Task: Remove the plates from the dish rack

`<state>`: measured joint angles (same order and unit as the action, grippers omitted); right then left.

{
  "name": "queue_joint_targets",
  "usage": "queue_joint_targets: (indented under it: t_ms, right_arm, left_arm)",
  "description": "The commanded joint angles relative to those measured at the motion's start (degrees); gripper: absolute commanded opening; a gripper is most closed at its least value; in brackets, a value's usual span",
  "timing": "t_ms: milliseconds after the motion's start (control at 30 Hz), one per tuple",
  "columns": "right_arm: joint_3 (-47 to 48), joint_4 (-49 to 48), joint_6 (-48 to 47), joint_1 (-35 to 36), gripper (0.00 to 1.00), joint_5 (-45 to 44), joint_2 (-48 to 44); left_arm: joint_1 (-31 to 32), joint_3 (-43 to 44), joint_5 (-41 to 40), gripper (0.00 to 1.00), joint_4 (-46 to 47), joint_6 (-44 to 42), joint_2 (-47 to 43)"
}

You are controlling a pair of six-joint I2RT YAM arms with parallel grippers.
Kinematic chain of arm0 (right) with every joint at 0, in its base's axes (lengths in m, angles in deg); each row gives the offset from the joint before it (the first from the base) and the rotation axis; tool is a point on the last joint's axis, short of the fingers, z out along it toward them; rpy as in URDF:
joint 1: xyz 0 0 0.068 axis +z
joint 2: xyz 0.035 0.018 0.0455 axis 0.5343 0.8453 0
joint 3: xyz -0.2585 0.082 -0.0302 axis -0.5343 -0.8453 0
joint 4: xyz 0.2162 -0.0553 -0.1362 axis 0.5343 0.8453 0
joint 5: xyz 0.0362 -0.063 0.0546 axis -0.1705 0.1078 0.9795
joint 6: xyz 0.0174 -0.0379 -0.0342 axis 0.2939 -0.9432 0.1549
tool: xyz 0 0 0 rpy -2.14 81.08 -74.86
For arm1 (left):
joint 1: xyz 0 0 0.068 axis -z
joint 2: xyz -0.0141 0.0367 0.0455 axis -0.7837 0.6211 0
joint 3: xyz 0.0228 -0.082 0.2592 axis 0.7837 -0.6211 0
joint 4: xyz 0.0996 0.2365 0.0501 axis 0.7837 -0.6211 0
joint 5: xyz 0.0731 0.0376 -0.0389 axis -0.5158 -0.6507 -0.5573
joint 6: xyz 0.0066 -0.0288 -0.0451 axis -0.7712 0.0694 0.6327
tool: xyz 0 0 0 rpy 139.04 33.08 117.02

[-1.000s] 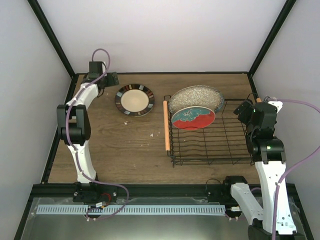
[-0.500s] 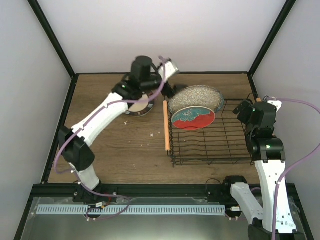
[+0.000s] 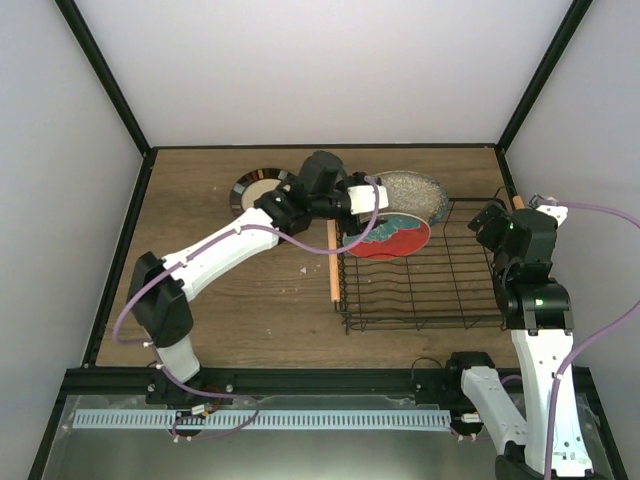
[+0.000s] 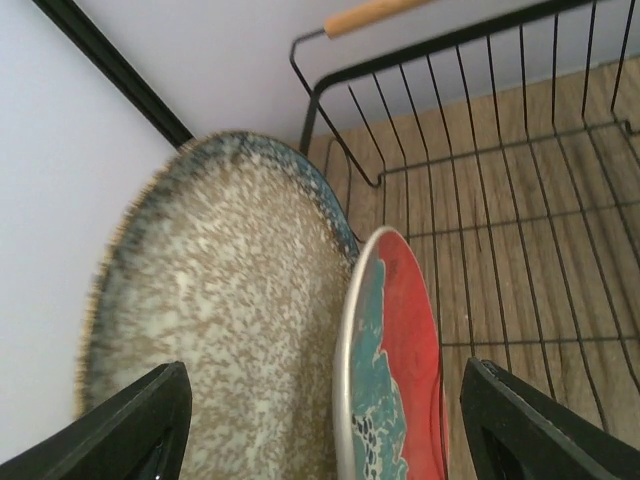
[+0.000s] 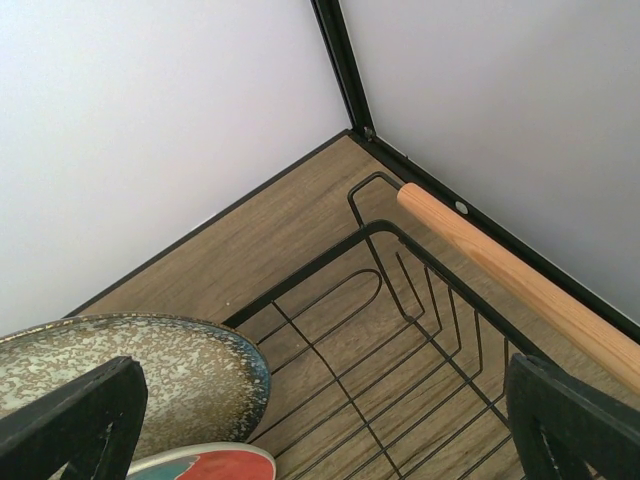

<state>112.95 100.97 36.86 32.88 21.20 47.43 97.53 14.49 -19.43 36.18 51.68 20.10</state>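
The black wire dish rack (image 3: 440,285) stands right of centre. A large grey speckled plate (image 3: 418,188) and a red plate with teal flower (image 3: 398,236) stand on edge at its far left end. My left gripper (image 3: 366,203) is open over them. In the left wrist view (image 4: 335,430) its fingers (image 4: 140,420) stand either side of the red plate's rim (image 4: 385,350), with the grey plate (image 4: 220,300) also between them. A cream plate with dark patterned rim (image 3: 252,184) lies on the table, partly hidden by the arm. My right gripper (image 3: 495,222) is open and empty at the rack's far right corner.
The rack's wooden handles run along its left side (image 3: 331,268) and right side (image 5: 510,270). The right wrist view shows the grey plate (image 5: 130,370) and the red plate's edge (image 5: 200,465). Walls and black frame posts close in the back corners. No other plates show.
My left arm has swung from the back left corner, across the cream plate, to the rack's left end, and its open gripper now straddles the plates. The right arm has barely moved.
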Motion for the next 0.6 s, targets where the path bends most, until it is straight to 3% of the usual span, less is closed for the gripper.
queue_joint_targets:
  t_ms: [0, 300, 467, 567]
  right_arm:
    - [0.1, -0.2, -0.9, 0.5, 1.00, -1.2, -0.7]
    - [0.7, 1.0, -1.3, 0.5, 1.00, -2.2, -1.7]
    - [1.0, 1.3, -1.3, 0.5, 1.00, -2.5, -2.0]
    - [1.0, 1.3, -1.3, 0.5, 1.00, -2.6, -1.9]
  left_arm:
    - [1.0, 0.1, -3.1, 0.75, -0.3, -4.6, 4.0]
    - [1.2, 5.0, -5.9, 0.64, -1.5, -4.4, 11.8]
    - [1.3, 6.7, -7.7, 0.47, -2.2, -4.1, 14.6]
    - [1.4, 8.3, -8.5, 0.31, -4.0, -3.7, 16.0]
